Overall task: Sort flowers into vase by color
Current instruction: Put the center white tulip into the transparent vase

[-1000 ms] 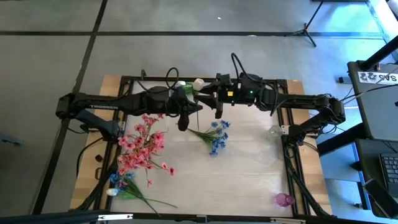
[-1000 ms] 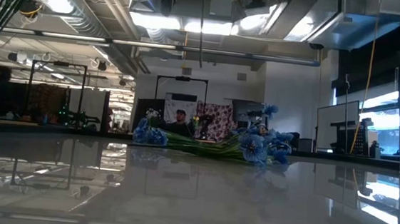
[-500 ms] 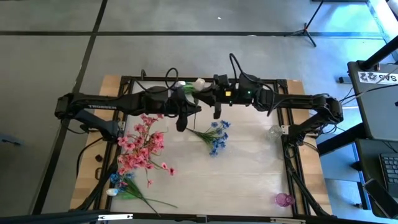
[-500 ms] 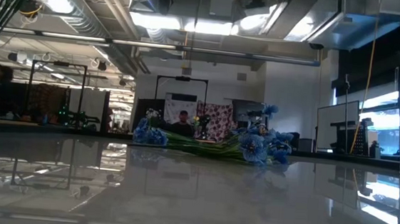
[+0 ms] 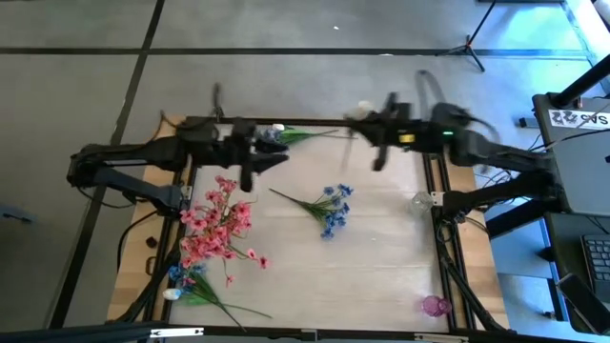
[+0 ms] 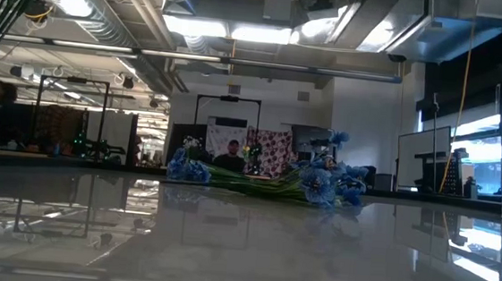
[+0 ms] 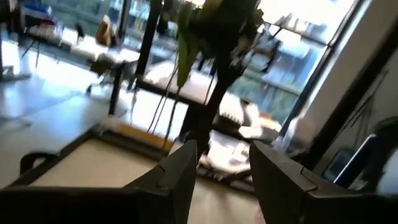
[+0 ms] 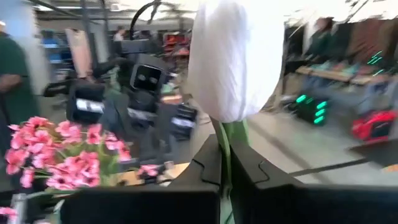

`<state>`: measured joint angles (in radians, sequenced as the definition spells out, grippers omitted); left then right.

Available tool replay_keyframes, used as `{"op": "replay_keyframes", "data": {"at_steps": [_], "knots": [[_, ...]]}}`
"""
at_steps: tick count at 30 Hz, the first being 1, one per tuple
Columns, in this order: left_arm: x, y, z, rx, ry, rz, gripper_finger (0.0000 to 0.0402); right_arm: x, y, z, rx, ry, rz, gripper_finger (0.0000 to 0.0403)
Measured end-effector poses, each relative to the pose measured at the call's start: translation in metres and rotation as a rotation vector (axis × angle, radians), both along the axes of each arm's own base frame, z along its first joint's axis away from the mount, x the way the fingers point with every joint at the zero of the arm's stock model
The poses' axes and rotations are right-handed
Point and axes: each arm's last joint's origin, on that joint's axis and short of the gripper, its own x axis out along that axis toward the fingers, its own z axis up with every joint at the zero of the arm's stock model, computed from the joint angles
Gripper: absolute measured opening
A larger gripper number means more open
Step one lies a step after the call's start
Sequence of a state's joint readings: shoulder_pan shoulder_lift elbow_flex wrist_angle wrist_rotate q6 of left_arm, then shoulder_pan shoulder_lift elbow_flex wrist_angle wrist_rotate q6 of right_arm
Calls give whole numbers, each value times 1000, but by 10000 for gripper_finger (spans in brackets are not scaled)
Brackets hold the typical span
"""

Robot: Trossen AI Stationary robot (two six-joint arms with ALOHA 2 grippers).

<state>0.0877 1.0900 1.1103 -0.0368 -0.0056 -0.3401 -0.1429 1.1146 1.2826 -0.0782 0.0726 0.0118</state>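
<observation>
Me: Both arms had drawn apart since a second earlier. They had been nose to nose over the far edge of the table (image 5: 381, 276). By this moment my right gripper (image 8: 225, 149) had swung out toward its own side, and the left gripper (image 7: 224, 162) had backed off toward the left.

Desk: What was the right one holding?

Me: It was clamped narrow on the green stem of a white tulip (image 8: 233, 62). The bud stood clear ahead of the fingertips. From above, the bud (image 5: 363, 108) sat just beside the blurred right gripper (image 5: 378, 143).

Desk: And the left?

Me: Its fingers stood parted with nothing between them. A green stem (image 5: 310, 133) lay across the gap between the arms. I couldn't tell whether it belonged to the same sprig.

Desk: Where were the rest?

Me: The pink flowers (image 5: 214, 229) lay bunched on the left. The blue flowers (image 5: 329, 210) lay loose mid-table. A small mixed bunch (image 5: 181, 281) sat at the near left corner. A clear vase (image 5: 422, 202) stood by the right rail and a pink vase (image 5: 435, 306) at the near right corner.

Desk: So how did you mean to finish the carry?

Me: My judgement was to keep the pinch firm, since a thin stem twists easily. I would slow the swing so the bud stopped whipping. Then I would turn the stem's free end downward before reaching a vase mouth and let go only once it was well inside. Which vase took white, I couldn't tell from there.
</observation>
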Motion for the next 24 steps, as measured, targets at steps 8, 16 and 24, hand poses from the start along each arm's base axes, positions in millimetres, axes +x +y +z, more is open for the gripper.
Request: {"op": "replay_keyframes", "data": {"at_steps": [8, 16, 24], "knots": [[-50, -5, 32, -3, -167, 3, 142, -96, 9, -39, -27, -44, -164, 3], [-76, -10, 46, -30, -270, -91, 141, -174, 21, -76, -8, -4, -147, 2], [-75, -13, 45, 0, -261, -195, 141, -227, 30, -90, -42, -37, -104, 2]]}}
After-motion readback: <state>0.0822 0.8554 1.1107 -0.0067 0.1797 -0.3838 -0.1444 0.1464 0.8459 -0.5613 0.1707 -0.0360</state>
